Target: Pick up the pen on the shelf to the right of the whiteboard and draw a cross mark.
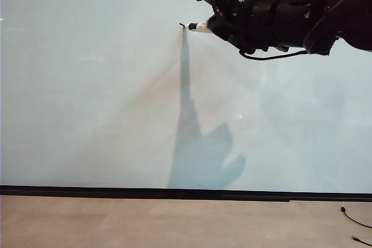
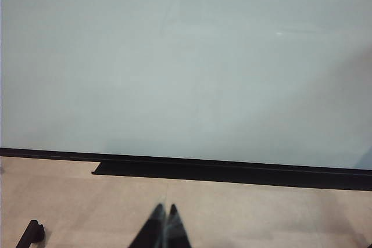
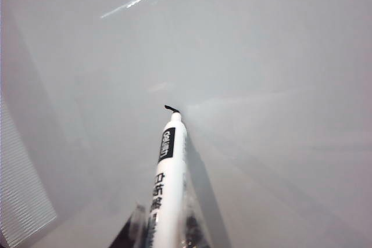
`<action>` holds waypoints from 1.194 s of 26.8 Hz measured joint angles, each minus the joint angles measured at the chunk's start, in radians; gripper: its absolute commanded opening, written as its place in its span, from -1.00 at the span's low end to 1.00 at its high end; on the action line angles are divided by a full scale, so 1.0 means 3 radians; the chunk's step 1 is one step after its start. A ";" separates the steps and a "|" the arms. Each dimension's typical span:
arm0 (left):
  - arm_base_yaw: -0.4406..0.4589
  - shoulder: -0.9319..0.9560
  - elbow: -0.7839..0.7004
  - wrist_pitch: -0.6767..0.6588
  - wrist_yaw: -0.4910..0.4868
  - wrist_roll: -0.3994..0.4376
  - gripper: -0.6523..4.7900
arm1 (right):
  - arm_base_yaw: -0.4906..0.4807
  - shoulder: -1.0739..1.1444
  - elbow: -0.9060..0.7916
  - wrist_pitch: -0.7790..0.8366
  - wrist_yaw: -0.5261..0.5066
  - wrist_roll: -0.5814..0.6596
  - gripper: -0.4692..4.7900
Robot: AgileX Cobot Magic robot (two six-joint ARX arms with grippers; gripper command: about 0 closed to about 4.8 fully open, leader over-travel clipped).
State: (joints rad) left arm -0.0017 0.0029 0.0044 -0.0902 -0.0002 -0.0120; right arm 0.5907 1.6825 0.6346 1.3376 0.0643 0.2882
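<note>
The whiteboard point(image 1: 93, 85) fills most of the exterior view. High on its right part, my right gripper point(image 1: 216, 26) is shut on the pen point(image 1: 200, 27), a slim white marker with its black tip touching the board. In the right wrist view the pen point(image 3: 168, 172) runs up from between the fingers, and a short black stroke point(image 3: 171, 108) sits at its tip. No full cross mark shows. My left gripper point(image 2: 165, 208) is shut and empty, low over the beige surface in front of the whiteboard point(image 2: 186, 62).
A black strip point(image 1: 174, 192) runs along the board's bottom edge, with beige floor point(image 1: 145, 222) below. A thin black cable point(image 1: 354, 220) lies at the lower right. A small black part point(image 2: 32, 233) sits near the left gripper. The arm's shadow point(image 1: 200, 155) falls on the board.
</note>
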 measured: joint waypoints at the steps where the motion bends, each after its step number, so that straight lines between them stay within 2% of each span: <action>1: 0.0000 0.0000 0.0000 0.0000 0.0000 -0.0001 -0.78 | 0.0000 0.0000 -0.0003 0.0000 0.0004 0.0000 -0.86; 18: 0.0000 0.0000 0.0000 0.0000 0.0000 -0.0001 -0.78 | -0.0001 -0.0003 -0.0196 0.0032 0.0196 0.0072 -0.86; 32: 0.0000 0.0000 -0.0001 0.0000 0.0000 0.0000 -0.78 | -0.0034 -0.0042 -0.0557 0.0090 0.0537 0.0175 -0.86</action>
State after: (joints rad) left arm -0.0017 0.0029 0.0040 -0.0902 -0.0002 -0.0120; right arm 0.5804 1.6699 0.4675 1.3647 0.2253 0.3408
